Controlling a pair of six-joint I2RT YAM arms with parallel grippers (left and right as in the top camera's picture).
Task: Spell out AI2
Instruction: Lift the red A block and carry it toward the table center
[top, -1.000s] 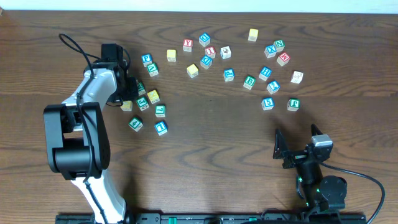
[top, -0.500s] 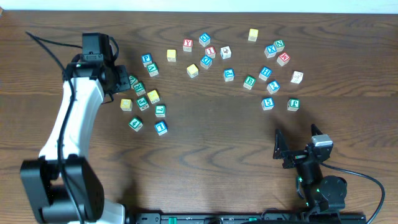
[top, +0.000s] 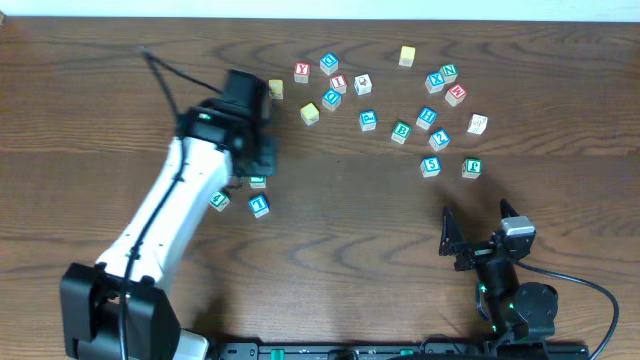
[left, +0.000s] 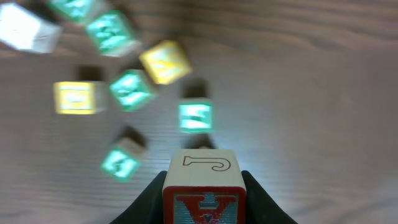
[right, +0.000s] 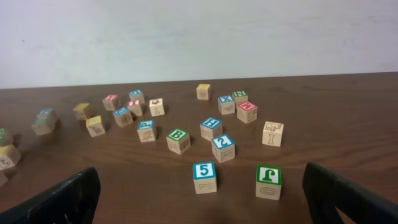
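Fingers (left: 146, 202) of the left gripper (left: 202, 205) pinch a wooden block (left: 202, 180) by two opposite side faces, holding it above the table (left: 311, 93) and over other blocks (left: 130, 90). It looks light, stiff and smooth, so flat sides suit a squeeze. The right gripper (right: 200, 180) sits spread and empty, with the "5" and "J" blocks just ahead.

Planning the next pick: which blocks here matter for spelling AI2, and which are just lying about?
For the job:
- held block in the left gripper, its face apparently an upside-down A
- 2 block
- plain wood block, possibly the I

Lying about:
- 5 block
- B block
- X block
- N block
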